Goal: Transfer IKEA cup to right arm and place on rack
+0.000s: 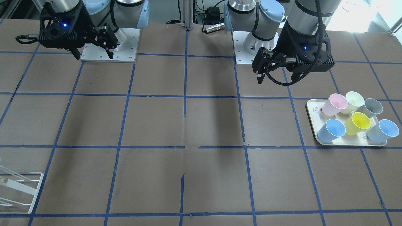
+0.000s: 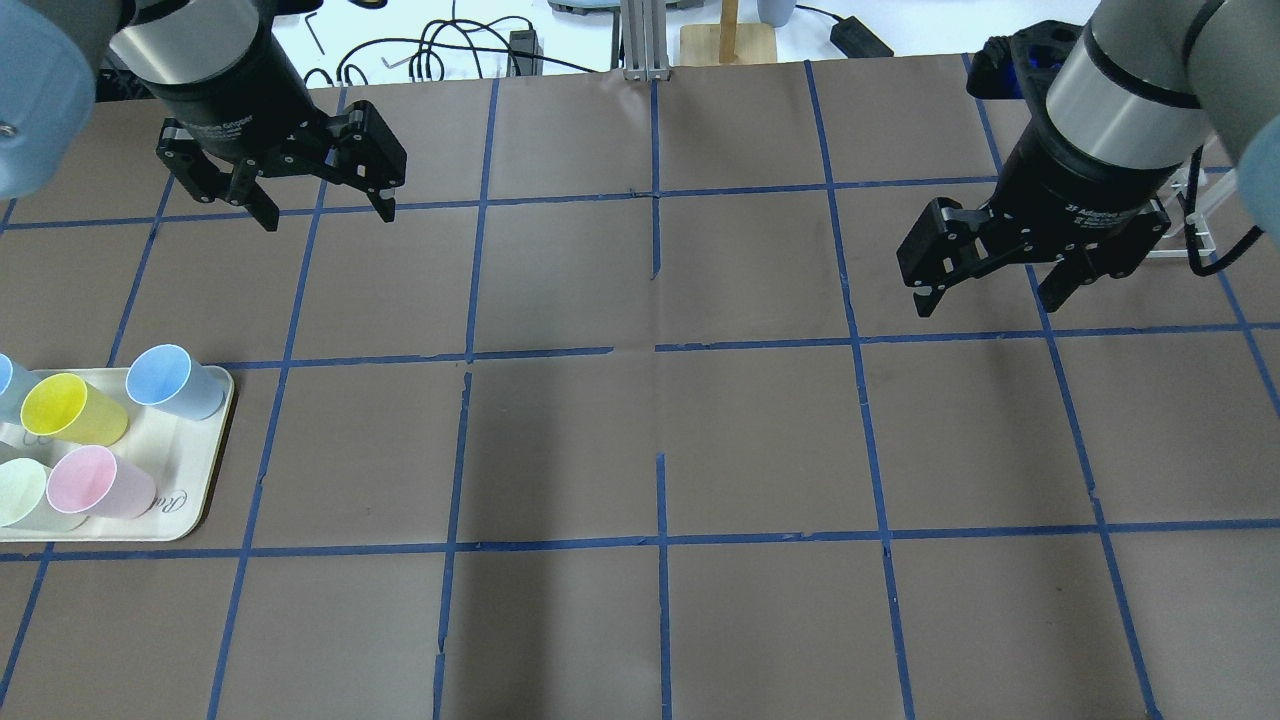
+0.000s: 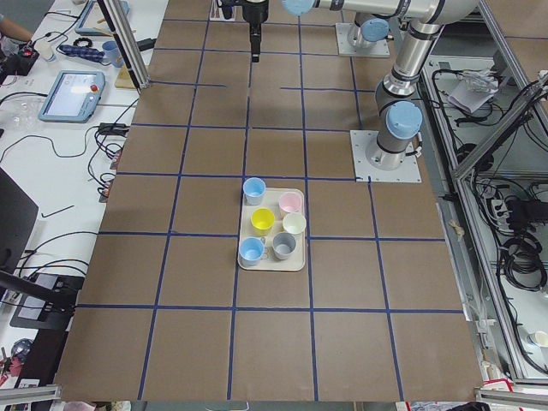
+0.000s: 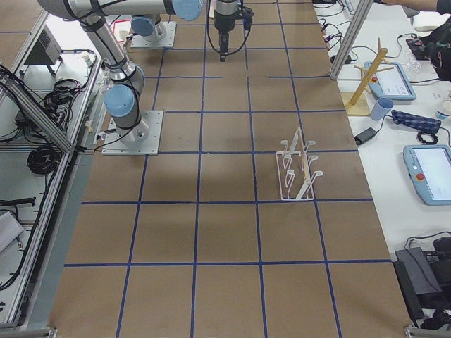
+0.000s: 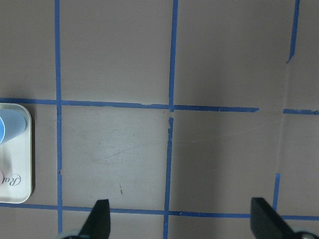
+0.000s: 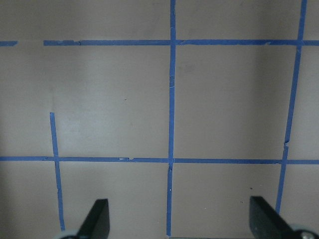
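The IKEA cup (image 1: 383, 130), pale icy blue, stands upright on the cream tray (image 1: 314, 124) at the corner farthest from the table's middle; it also shows in the exterior left view (image 3: 251, 250). My left gripper (image 2: 328, 217) hangs open and empty above the table, well away from the tray; it also shows in the front view (image 1: 276, 80). My right gripper (image 2: 988, 302) is open and empty over its own side; it also shows in the front view (image 1: 94, 57). The white wire rack (image 4: 296, 172) stands at the far right of the table and shows in the front view (image 1: 19, 191).
The tray also holds a sky-blue cup (image 1: 334, 130), a yellow cup (image 1: 358, 123), a pink cup (image 1: 334, 105), a cream cup (image 1: 353, 102) and a grey cup (image 1: 372, 108). The brown table has blue tape lines. Cables and devices lie beyond the far edge.
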